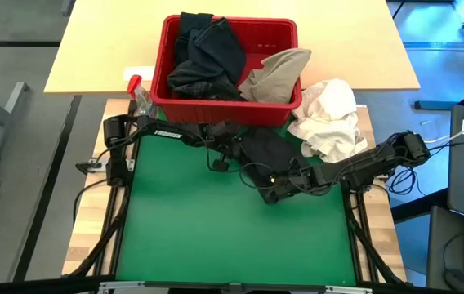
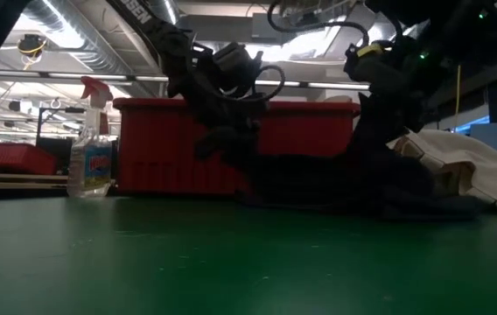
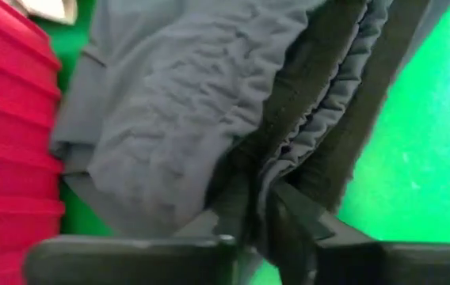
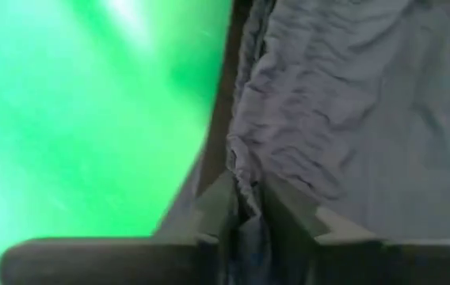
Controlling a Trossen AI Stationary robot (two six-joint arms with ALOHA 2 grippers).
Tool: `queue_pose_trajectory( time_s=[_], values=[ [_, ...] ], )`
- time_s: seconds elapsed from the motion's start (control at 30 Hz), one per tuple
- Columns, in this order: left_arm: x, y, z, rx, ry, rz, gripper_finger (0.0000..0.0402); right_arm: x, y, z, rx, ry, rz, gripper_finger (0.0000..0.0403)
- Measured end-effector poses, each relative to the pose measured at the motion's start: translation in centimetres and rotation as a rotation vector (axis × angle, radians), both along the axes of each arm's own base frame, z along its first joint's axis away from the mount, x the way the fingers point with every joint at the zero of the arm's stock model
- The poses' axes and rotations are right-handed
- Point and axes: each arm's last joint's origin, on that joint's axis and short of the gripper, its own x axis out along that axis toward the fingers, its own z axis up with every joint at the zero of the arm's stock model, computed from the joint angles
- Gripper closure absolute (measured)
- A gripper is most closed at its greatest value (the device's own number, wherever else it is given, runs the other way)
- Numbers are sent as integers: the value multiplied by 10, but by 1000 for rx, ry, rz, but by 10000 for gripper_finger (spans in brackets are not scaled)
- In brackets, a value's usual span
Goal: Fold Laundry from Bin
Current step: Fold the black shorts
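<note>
— Both claws, left claw and right claw, pinch the dark garment's gathered edge, lying on the green surface just before the bin.

— You're handling soft, limp cloth; grip that hem.

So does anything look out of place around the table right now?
Yes: a white cloth bundle lies crumpled half off the green mat, and a khaki garment spills over the red basket rim.

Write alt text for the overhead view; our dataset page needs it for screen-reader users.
Two dark robot arms meet over a dark garment on a green mat, the left gripper and right gripper at its edges. Behind sits a red basket of clothes, beside a white cloth.
</note>
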Motion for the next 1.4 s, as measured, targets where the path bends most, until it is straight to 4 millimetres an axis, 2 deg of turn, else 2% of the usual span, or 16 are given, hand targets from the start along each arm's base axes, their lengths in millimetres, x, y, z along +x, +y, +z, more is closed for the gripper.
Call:
queue_pose_trajectory(
  time_s=[0.13,0.27,0.33,0.47,0.57,0.63,0.73,0.9,1.03,1.23,1.3,1.4],
  values=[
    [-2,-7,7,-34,89,-10,286,3,2,2,49,-29,45,255],
    [1,-11,44,-118,120,-25,241,4,3,9,57,-30,98,196],
    [4,-9,60,-209,61,-41,227,7,3,18,47,-66,108,178],
    [8,-4,68,-321,-47,-68,213,9,1,27,-19,-97,61,168],
    [11,2,61,-303,-144,-13,212,9,-2,18,-99,-73,-4,172],
    [10,5,48,-273,-221,57,214,7,-4,3,-161,-15,-44,178],
    [1,8,24,-213,-303,176,219,6,-4,-20,-162,36,-64,187],
    [-24,8,-13,-163,-300,283,223,3,5,-52,-80,82,-62,201],
    [-44,10,-40,-192,-246,336,224,3,12,-59,-65,79,-56,207],
    [-51,12,-50,-199,-215,355,224,3,16,-59,-31,79,-18,210],
    [-53,12,-46,-181,-215,367,224,4,17,-58,-1,77,4,210],
    [-58,12,-29,-146,-230,399,224,4,22,-49,62,79,83,210]
  ],
)
